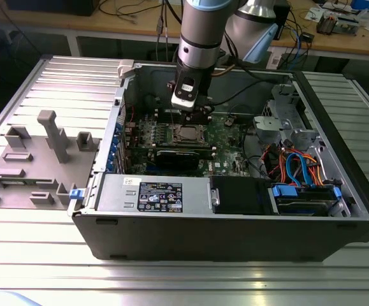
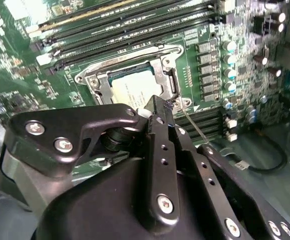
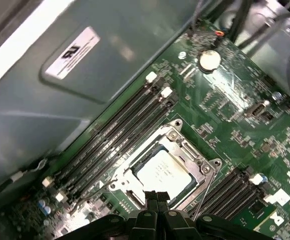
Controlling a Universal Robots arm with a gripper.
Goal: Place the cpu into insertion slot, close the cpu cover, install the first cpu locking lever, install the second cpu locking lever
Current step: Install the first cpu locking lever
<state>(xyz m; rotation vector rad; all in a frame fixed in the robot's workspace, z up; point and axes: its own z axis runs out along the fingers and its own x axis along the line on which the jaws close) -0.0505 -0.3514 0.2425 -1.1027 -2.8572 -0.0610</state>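
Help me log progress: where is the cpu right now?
In both wrist views the cpu lies in its socket on the motherboard, framed by the metal cpu cover, between the memory slot banks, just beyond the gripper.

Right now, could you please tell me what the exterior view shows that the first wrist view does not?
The exterior view adds the open computer case, the grey fixture tray at the exterior view's left, and the arm. The first wrist view adds the coin battery and a white label on the case wall. Both share the cpu sitting under the cpu cover, with the gripper close by.
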